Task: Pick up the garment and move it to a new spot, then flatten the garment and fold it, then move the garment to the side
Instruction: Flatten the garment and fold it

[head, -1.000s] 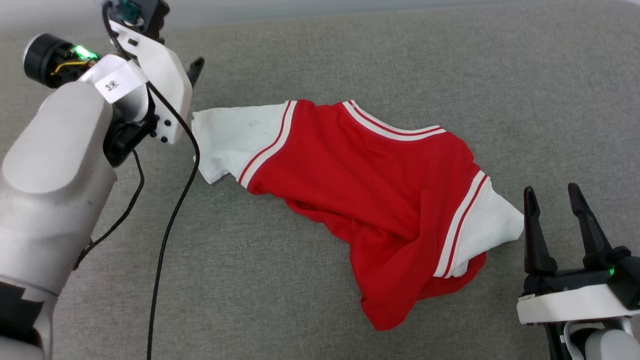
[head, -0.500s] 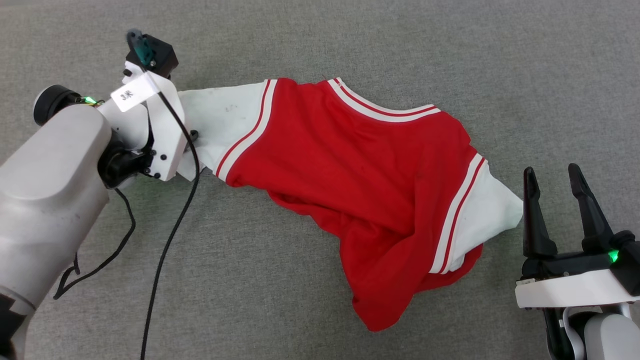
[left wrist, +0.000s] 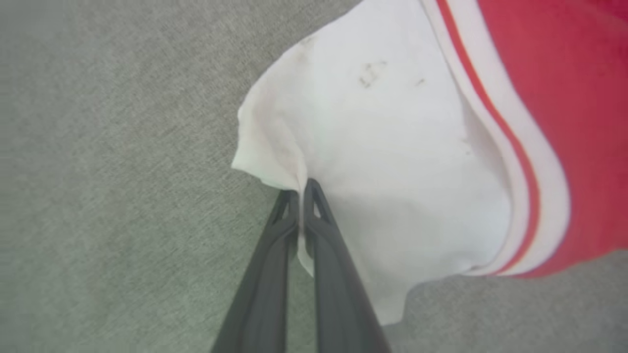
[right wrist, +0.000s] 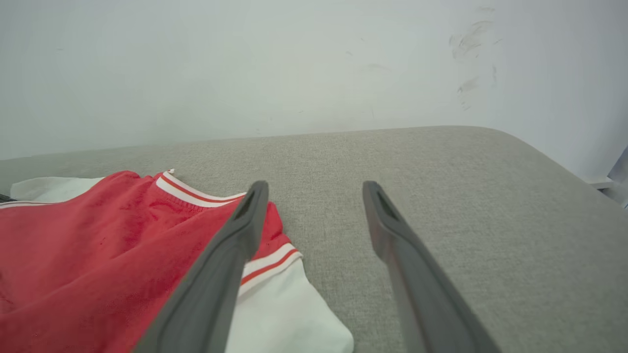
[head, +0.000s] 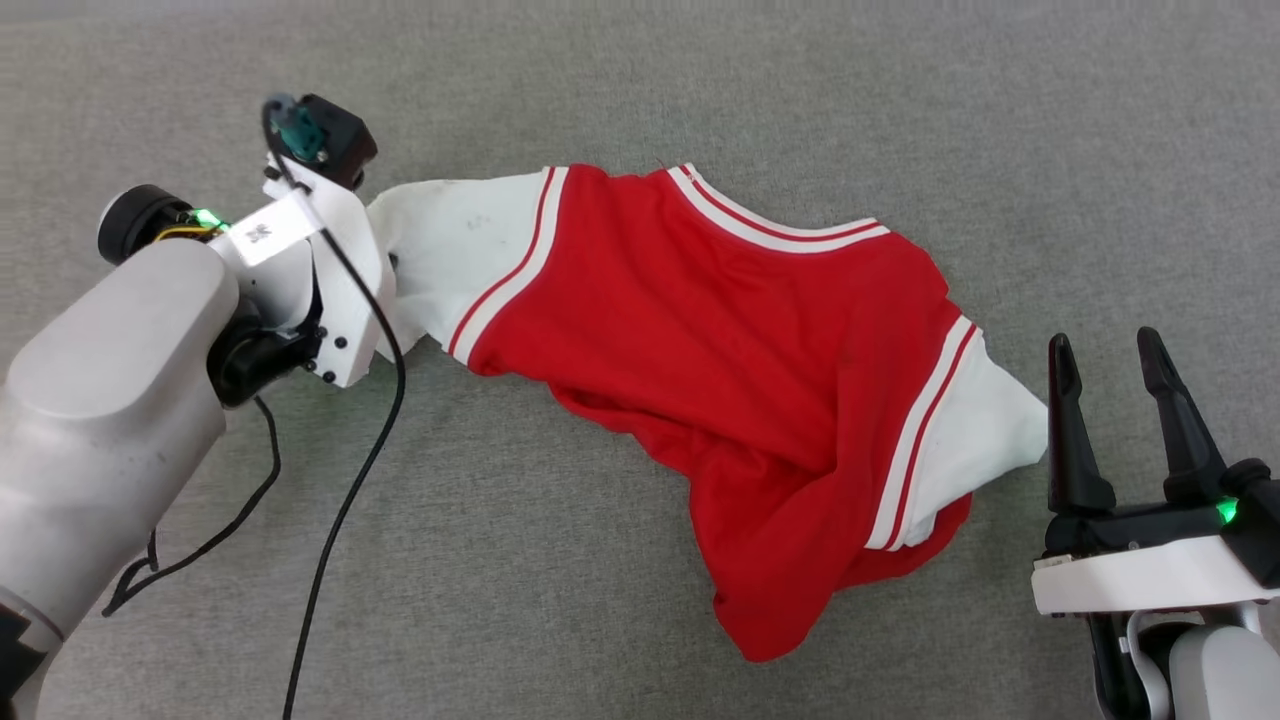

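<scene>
Left tool (left wrist: 300, 189): fingers pressed together, pinching the edge of a white sleeve (left wrist: 382, 147), with a fold of cloth caught between them. Right tool (head: 1103, 345): fingers spread with nothing between them, low at the lower right of the head view. Its near fingertip is just beside the other white sleeve (head: 985, 430); whether it touches the cloth cannot be told. Garment (head: 720, 330): red body, white sleeves, red-white striped trim at the collar (head: 780, 232) and sleeve seams. It lies crumpled on a grey cloth surface (head: 900, 120), perhaps a couch seat, stretched slantwise between the two tools, with the lower hem bunched in folds toward the robot. Black cable (head: 345, 500): runs from the left wrist down across the surface. Pale wall (right wrist: 245, 73): behind the surface's far edge, scuffed at the upper right of the right wrist view.
</scene>
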Tool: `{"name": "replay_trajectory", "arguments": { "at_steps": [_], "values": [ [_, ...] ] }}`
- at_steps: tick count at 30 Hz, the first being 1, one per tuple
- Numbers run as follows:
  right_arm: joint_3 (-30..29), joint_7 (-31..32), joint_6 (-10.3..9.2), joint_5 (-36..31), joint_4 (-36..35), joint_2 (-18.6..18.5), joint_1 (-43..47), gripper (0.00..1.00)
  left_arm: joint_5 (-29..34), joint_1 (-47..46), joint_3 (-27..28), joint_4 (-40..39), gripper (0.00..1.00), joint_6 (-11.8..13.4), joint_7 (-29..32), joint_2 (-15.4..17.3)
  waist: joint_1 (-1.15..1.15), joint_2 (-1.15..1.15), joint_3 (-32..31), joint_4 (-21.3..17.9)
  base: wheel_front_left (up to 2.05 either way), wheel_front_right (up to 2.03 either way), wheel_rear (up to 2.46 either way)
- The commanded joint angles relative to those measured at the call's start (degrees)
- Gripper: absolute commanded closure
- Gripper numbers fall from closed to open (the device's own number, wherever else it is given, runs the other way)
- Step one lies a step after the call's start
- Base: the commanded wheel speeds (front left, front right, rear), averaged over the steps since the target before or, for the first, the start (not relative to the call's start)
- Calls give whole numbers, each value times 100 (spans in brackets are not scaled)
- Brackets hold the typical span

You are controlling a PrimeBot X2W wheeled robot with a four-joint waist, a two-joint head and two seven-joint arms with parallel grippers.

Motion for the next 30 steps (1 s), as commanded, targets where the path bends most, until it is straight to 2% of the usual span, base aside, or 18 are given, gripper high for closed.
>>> {"name": "replay_trajectory", "arguments": {
  "at_steps": [1,6,10,14,17,22,27,28,29,30],
  "values": [
    [-8,-14,-5,-17,23,8,38,0,8,65,24,-37,100,-1,-274,25,0,0,-152,64,0,0,0],
    [-56,-14,-5,-47,53,8,219,0,-118,384,79,-238,100,-1,-1035,241,0,0,-473,208,0,0,0],
    [-83,-14,-5,-63,91,8,348,0,-239,720,92,-293,100,0,-1271,531,0,0,-659,330,0,0,0],
    [-79,-15,-5,-78,108,8,392,0,-348,1056,128,-181,100,140,-1392,782,0,0,-768,412,0,0,0],
    [-54,-14,-6,-97,116,8,419,0,-488,1272,179,-19,100,224,-1434,852,0,0,-799,436,0,0,0],
    [-24,-14,-6,-123,137,8,416,0,-654,1592,156,458,100,287,-1407,786,0,0,-815,376,0,0,0],
    [-101,-14,-5,-159,167,8,449,0,-759,1819,129,910,100,229,-1558,509,0,0,-872,332,0,0,0],
    [-127,-14,-5,-182,168,8,439,0,-766,1828,149,974,82,225,-1660,447,0,0,-894,337,0,0,0],
    [-140,-14,-5,-205,166,8,423,0,-728,1825,160,1038,7,219,-1793,406,0,0,-922,344,0,0,0],
    [-140,-14,-5,-249,161,9,397,0,-666,1800,167,1092,0,241,-1963,375,0,0,-957,352,0,0,0]
  ]
}}
